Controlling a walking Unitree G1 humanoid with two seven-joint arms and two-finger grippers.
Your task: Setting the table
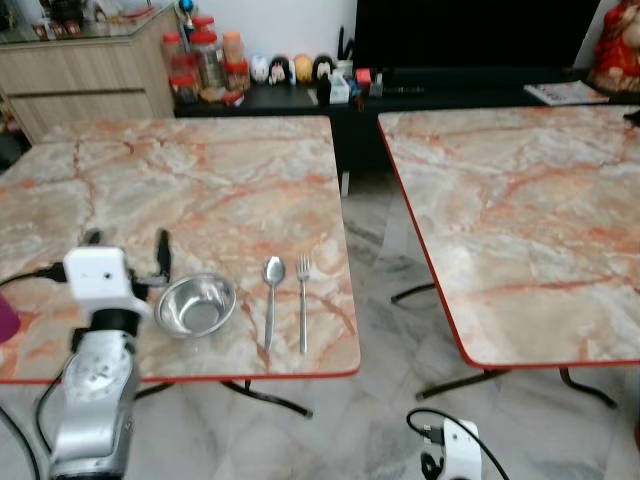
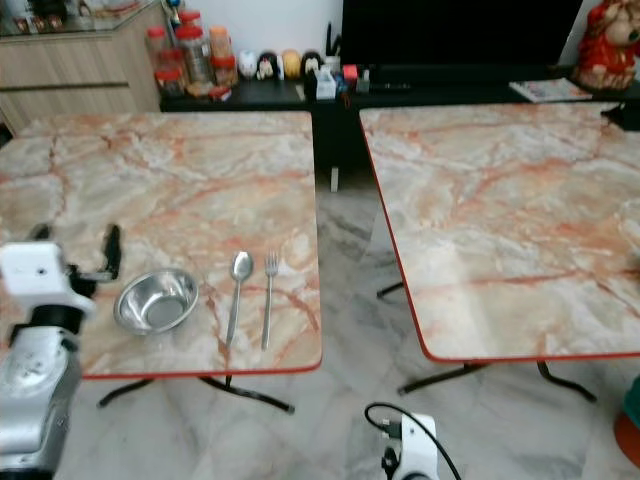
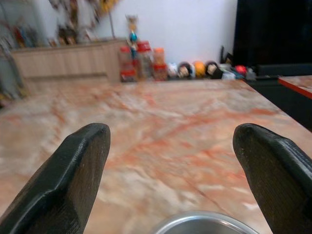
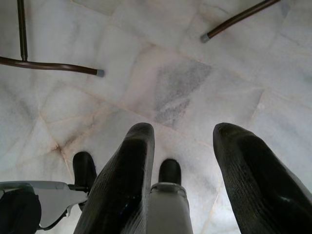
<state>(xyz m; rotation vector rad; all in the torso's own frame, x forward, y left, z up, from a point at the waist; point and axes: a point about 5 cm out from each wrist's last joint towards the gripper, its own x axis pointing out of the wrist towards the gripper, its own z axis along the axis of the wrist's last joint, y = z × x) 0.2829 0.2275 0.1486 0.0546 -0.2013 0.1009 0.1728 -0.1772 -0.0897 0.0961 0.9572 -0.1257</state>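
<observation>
Two square tables with pink-veined marble tops and red edging stand side by side on a pale marble floor, with a dark sideboard of jars and figurines behind them. On the left table, near its front edge, one place is laid: a small round steel bowl, and just to its right a steel spoon and a steel fork lying parallel, apart from each other and from the bowl. The right table is bare but for a black object at its far right corner.

At the bowl's left the left gripper hovers low over the tabletop, its two black fingers spread wide with nothing between them; in the wrist view the bowl's rim sits just below them. The right gripper hangs idle beside the robot, pointing at the floor, its fingers parted and empty.

Judging by this, the left gripper is about to grasp the bowl, so this setting looks unfinished. The next move probably calls for closing the left gripper on the bowl's rim, then picking the bowl up.
</observation>
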